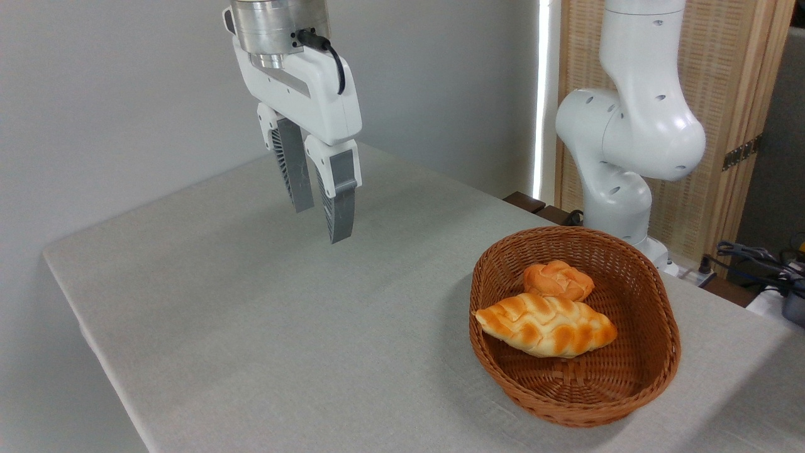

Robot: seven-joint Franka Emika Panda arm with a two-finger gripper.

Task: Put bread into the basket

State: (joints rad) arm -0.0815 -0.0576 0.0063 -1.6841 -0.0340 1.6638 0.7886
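on my feed the basket [654,384] is my reference point, sitting on the grey-clothed table [251,314] toward its right end. the bread [546,325] lies inside the basket, stretched across the floor of it with one pointed tip resting up against the wicker wall on the left and the other end pointing toward the right side. just behind the loaf, deeper in the basket, sits a small round orange bun [558,280], touching or very nearly touching the loaf's back edge.

my gripper [322,220] hangs in the air well to the left of the basket and well above the tabletop, fingers pointing down with a slight tilt. its fingers stand fully open, a wide gap between the ribbed grey pads [339,211], and there is nothing between them. a black cable [327,47] loops off the metal wrist above.

behind the basket, at the table's far right edge, i can see the white arm base [619,157] rising in front of a woven wooden screen [723,94].
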